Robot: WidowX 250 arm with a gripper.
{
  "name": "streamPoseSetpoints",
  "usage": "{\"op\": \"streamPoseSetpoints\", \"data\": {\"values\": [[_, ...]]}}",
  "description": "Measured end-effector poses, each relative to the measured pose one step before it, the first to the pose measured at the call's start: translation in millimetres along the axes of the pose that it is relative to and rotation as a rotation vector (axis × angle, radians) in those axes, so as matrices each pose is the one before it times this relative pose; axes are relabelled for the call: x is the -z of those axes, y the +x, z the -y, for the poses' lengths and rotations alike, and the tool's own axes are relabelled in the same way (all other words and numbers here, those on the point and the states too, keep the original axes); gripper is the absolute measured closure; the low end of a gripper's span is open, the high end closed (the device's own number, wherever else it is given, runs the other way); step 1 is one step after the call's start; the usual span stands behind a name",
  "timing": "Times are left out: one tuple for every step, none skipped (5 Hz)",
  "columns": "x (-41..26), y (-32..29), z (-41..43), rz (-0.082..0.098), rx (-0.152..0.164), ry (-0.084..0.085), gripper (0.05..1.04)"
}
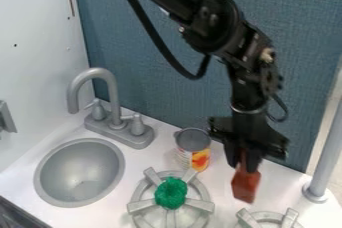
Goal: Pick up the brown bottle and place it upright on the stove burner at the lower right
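One reddish-brown block (pixel 246 184) is hanging slightly tilted from the black gripper (pixel 243 162), whose fingers are pinching its upper end, between the metal can (pixel 185 156) and the grey pole (pixel 325 152). Grasping is looking complete; letting go is remaining. Smooth, flat faces are giving the block a plain, angular look, while a bumpy green clump (pixel 171 193) is resting on the spoked grey burner (pixel 141 205), and the rounded sink (pixel 79 172) is showing a dull sheen.

Evenly bright, soft shadows, slight blur
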State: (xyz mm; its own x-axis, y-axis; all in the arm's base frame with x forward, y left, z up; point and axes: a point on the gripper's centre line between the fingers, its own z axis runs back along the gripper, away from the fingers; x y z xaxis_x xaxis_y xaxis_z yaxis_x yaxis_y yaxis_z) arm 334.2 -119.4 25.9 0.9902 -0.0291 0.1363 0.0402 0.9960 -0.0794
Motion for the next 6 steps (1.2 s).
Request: {"op": "streamPoseSetpoints", "data": {"values": [[-2.06, -12.36, 8.74, -0.0023, 0.0303, -0.0094, 0.741], [-1.52, -6.42, 13.64, -0.0133, 0.0379, -0.0065, 0.741], [3.76, -8.91, 5.21, -0.0209, 0.0219, 0.0032, 0.741], [0.94, -4.34, 9.43, -0.0061, 0.0301, -0.0053, 0.741], [10.93, -6.97, 5.54, -0.0357, 0.0068, 0.0139, 0.741], [8.23, 3.67, 3.56, -0.0122, -0.0097, 0.0034, 0.741]]}}
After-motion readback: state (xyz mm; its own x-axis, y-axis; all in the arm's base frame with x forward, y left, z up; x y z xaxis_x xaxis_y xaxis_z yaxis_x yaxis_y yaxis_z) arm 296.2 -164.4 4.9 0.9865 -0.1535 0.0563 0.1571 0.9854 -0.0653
